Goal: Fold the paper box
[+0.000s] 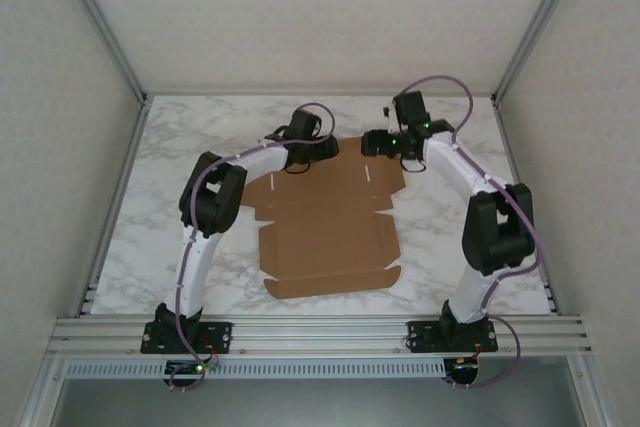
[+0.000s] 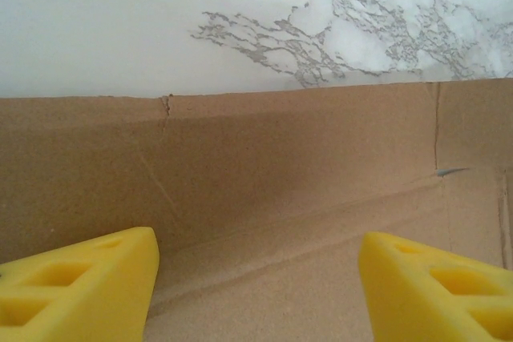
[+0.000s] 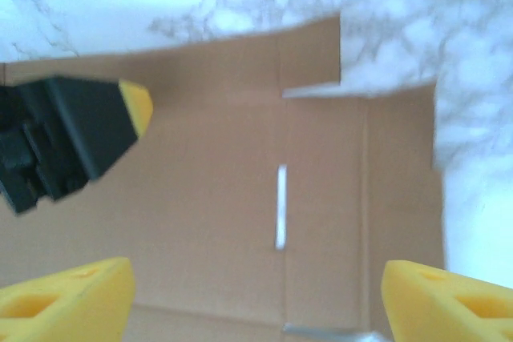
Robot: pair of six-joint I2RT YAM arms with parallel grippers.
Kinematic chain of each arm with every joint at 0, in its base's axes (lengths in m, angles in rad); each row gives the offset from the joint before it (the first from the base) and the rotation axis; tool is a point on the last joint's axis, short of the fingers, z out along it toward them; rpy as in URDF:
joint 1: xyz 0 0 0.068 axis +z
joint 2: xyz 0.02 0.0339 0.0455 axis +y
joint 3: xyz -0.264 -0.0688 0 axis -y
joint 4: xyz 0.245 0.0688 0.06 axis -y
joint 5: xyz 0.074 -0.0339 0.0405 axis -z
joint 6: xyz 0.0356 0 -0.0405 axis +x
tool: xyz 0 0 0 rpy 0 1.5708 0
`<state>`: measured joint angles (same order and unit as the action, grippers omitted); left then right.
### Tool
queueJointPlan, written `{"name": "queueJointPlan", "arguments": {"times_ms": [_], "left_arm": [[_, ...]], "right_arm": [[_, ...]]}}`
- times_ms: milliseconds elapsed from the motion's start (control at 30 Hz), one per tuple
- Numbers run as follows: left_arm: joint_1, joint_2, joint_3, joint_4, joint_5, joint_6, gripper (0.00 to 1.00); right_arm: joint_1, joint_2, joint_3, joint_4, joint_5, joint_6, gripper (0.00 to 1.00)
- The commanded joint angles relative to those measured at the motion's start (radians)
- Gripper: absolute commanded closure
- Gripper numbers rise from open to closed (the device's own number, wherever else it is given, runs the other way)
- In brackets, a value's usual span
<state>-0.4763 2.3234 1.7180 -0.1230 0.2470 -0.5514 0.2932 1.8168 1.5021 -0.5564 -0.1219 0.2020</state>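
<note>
A white marble-patterned table top (image 1: pixel 150 217) with fine grey veins fills the floor of a small enclosure. Pale, lightly textured walls (image 1: pixel 60 147) close it in on three sides, and slim aluminium posts (image 1: pixel 100 22) rise at the far corners. Along the near edge runs a ribbed aluminium rail (image 1: pixel 320 332), where both black arm bases are bolted. The plain brown cardboard paper box (image 1: pixel 325 237) lies unfolded near the middle of the table, a die-cut sheet with its flaps spread flat and bare marble showing around all its sides. The left gripper (image 1: pixel 325 150) sits low at the middle of the sheet's far edge. From the left wrist view, the left gripper (image 2: pixel 256 286) has its yellow fingers (image 2: pixel 80 282) spread wide with only cardboard (image 2: pixel 304 158) beneath, creased across its width, and the marble (image 2: pixel 120 22) just beyond its edge. The right gripper (image 1: pixel 372 143) hangs over the far-right corner. Seen from the right wrist, the right gripper (image 3: pixel 252 294) also has its yellow fingers (image 3: pixel 64 298) set wide apart and grips nothing. Below it the sheet (image 3: pixel 200 222) shows a narrow cut slot (image 3: pixel 280 206) and a small square tab (image 3: pixel 311 50) jutting onto the marble (image 3: pixel 473 158), while the black, yellow-tipped end of the left gripper (image 3: pixel 80 138) hovers close over the card at the left of that view.
</note>
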Motion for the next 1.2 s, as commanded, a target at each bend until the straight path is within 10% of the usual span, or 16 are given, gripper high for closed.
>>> {"name": "queueJointPlan", "arguments": {"times_ms": [0, 200, 933, 1167], "left_arm": [[0.004, 0.004, -0.036, -0.082, -0.001, 0.016, 0.32], [0.007, 0.007, -0.018, -0.083, -0.007, 0.026, 0.32], [0.047, 0.0, 0.006, -0.064, 0.069, 0.007, 0.33], [0.053, -0.03, -0.003, -0.056, 0.079, 0.003, 0.32]], "right_arm": [[-0.076, 0.132, 0.113, -0.166, -0.076, -0.086, 0.22], [-0.127, 0.291, 0.277, -0.27, -0.085, -0.138, 0.21], [-0.209, 0.465, 0.372, -0.317, -0.319, -0.211, 0.83], [-0.208, 0.492, 0.372, -0.307, -0.346, -0.202, 0.87]]}}
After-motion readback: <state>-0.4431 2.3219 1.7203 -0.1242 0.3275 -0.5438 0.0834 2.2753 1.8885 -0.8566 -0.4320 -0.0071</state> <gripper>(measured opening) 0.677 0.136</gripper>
